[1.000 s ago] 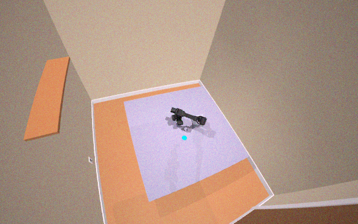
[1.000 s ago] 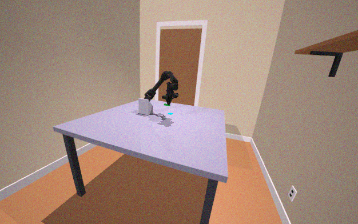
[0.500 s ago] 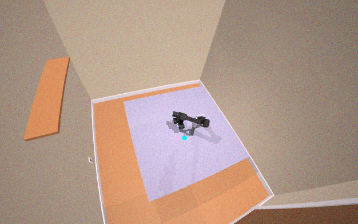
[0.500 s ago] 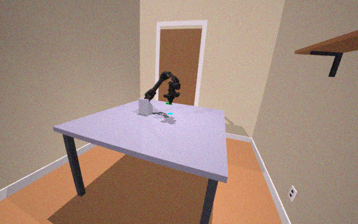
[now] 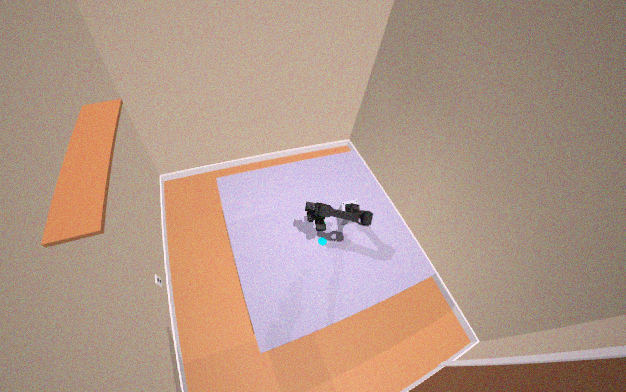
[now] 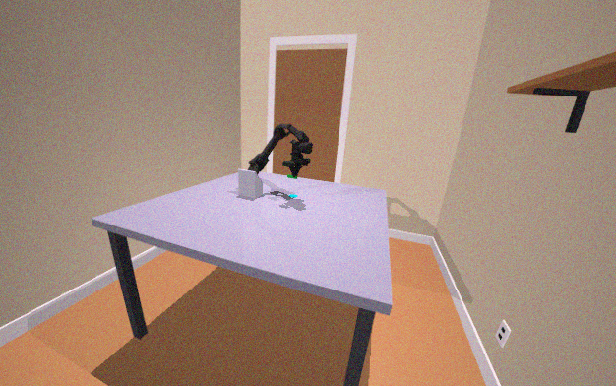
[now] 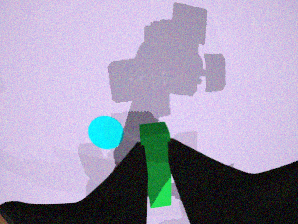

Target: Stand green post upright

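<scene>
The green post is held between the fingers of my gripper, which points down and is shut on it. In the exterior view the post lies roughly level and is raised above the table. In the wrist view it runs lengthwise between the fingertips. The post cannot be made out in the top view. The flat cyan circle lies on the table, left of the post in the wrist view and below the gripper in the exterior view. Nothing stands on the circle.
The pale lavender table carries a light grey block beside the arm's base. Shadows of the arm fall near the circle. A wooden shelf is on the wall, away from the table.
</scene>
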Tool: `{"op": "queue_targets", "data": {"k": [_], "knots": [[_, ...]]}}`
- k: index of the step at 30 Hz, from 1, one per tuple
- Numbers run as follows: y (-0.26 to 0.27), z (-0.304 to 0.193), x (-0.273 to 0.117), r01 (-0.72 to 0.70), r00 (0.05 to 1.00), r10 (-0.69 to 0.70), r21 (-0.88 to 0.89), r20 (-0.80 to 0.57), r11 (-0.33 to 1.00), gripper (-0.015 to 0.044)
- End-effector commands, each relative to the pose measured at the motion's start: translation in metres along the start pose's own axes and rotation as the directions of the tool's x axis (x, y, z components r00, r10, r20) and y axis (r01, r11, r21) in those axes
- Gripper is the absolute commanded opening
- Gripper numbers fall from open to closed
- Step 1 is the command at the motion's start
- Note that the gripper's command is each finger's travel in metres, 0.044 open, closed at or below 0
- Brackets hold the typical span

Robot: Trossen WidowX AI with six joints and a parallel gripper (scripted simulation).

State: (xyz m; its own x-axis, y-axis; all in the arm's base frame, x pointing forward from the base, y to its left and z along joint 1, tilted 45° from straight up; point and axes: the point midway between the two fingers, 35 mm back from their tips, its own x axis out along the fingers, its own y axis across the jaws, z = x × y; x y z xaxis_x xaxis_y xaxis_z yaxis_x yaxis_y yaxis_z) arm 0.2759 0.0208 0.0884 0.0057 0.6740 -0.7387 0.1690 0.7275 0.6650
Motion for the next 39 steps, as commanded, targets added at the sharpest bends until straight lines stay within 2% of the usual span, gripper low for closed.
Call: {"op": "queue_targets", "data": {"k": [1,26,39], "knots": [[0.011,-0.008,0.000,-0.008,1.000,0.008,0.023,-0.001,1.000,0.0023],[0.063,-0.053,0.001,-0.030,0.999,0.032,0.124,-0.015,0.992,0.0023],[0.058,-0.058,0.010,0.055,0.998,-0.054,0.113,-0.016,0.992,0.0023]]}}
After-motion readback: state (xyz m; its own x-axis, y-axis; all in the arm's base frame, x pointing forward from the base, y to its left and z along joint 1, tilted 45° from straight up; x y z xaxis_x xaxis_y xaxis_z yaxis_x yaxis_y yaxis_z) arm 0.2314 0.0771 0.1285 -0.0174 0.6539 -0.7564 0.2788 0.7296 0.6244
